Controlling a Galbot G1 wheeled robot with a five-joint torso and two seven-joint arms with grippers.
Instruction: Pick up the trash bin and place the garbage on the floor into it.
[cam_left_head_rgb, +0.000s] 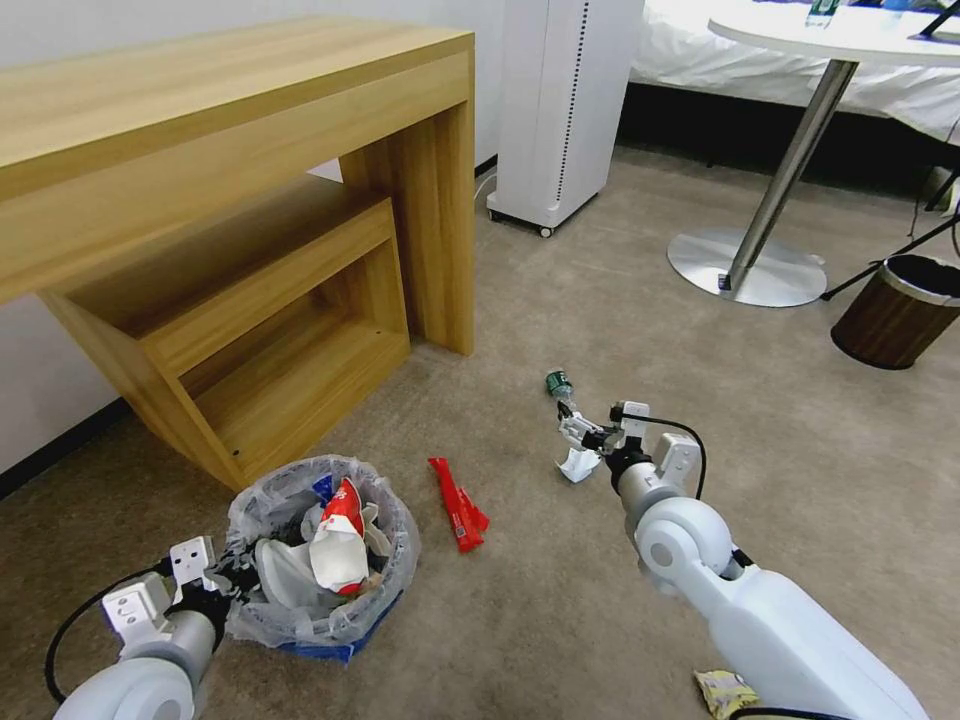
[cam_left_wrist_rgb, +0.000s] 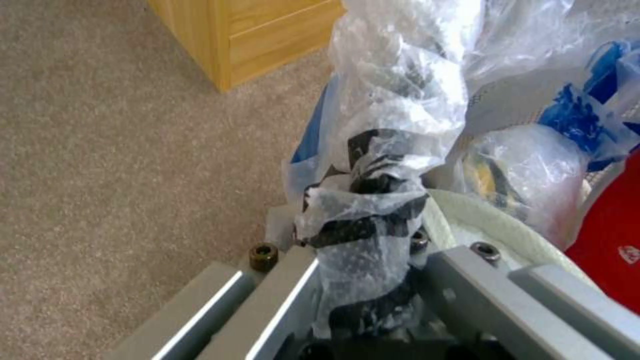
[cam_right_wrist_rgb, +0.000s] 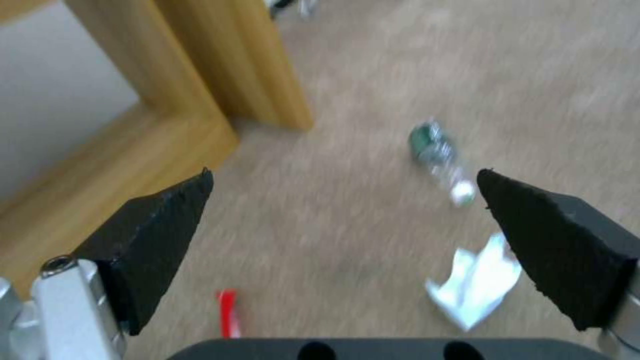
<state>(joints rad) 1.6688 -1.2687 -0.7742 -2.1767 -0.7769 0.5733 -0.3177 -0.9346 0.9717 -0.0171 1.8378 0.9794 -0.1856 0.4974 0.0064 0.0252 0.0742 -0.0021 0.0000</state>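
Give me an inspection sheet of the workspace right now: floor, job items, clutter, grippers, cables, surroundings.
Surface: beige carpet, dry, littered.
Job's things: blue trash bin with clear liner, part full. On the floor: red wrapper, white paper scrap, green-labelled bottle, yellow wrapper.
Clutter: nothing seen beyond the litter.
Grippers: left gripper jaws clamped on the bin's rim through the liner; right gripper open, above the paper scrap and bottle.
Cables: black cable looped at the right wrist.
Surroundings: wooden desk, white appliance, round table, brown bin.
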